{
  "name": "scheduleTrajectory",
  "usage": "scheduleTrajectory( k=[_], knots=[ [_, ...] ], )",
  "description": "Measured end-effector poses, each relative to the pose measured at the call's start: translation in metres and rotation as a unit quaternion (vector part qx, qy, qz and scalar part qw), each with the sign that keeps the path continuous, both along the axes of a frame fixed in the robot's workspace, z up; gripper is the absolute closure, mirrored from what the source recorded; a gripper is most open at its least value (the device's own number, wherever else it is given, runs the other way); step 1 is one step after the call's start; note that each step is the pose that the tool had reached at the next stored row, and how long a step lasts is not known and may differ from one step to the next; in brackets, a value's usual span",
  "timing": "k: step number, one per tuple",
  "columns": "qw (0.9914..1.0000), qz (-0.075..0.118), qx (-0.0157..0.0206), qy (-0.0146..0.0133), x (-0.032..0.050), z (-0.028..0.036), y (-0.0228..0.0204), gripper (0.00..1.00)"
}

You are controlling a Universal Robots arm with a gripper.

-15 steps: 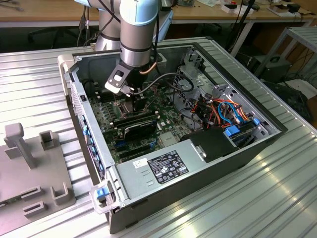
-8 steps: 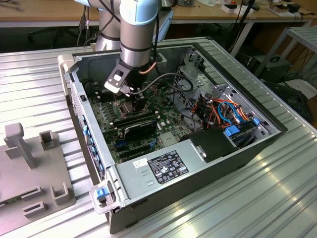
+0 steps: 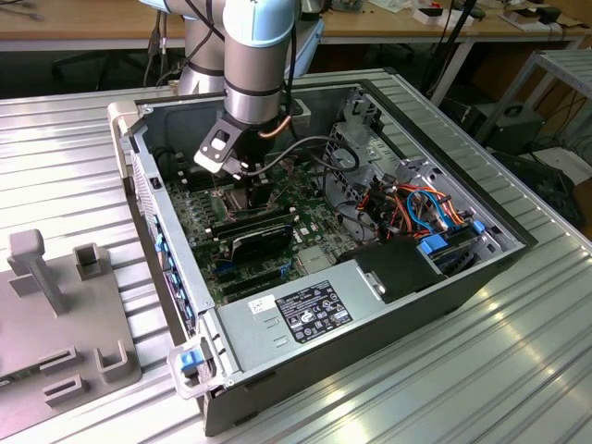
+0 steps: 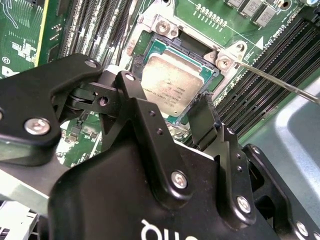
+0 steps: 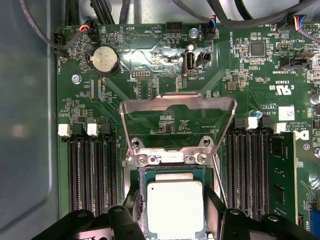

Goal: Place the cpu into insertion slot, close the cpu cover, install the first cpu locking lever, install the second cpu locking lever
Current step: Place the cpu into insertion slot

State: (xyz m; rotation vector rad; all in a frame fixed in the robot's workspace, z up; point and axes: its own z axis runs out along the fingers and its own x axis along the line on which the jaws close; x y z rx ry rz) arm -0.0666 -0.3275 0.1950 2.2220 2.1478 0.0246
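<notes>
Fingers (image 4: 202, 117) of the black metal gripper (image 4: 165, 92) stand part open at two sides of the small flat square cpu with a silvery-grey metal top (image 4: 172, 80). The cpu sits in the square insertion slot with a silvery metal rim (image 5: 167, 159), on the green circuit board (image 5: 150, 55).

In the first wrist view the thin silvery metal cpu cover with a big square window (image 5: 177, 101) stands open, hinged at the slot's edge. You can see the board through its window. Long black card slots (image 5: 92, 170) run along both sides of the slot. In the second wrist view a thin shiny wire lever (image 4: 280, 82) sticks out from one corner of the slot.

In the exterior view the grey and pale blue robot arm (image 3: 250, 55) hangs into the open dark metal computer case (image 3: 444, 282). The gripper is low over the board, at about 10 o'clock from the middle of the case. Orange and blue cables (image 3: 421, 208) lie at 3 o'clock from the gripper. A grey plastic holder block (image 3: 55, 314) rests on the ribbed metal table (image 3: 518, 370), at 8 o'clock from the case.
</notes>
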Motion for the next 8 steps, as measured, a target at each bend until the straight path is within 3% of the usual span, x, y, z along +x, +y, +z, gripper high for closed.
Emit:
scheduleTrajectory(
  k=[8],
  knots=[
    [1.0,0.0,0.0002,-0.0001,-0.0005,-0.0003,0.0001,0.38]
  ],
)
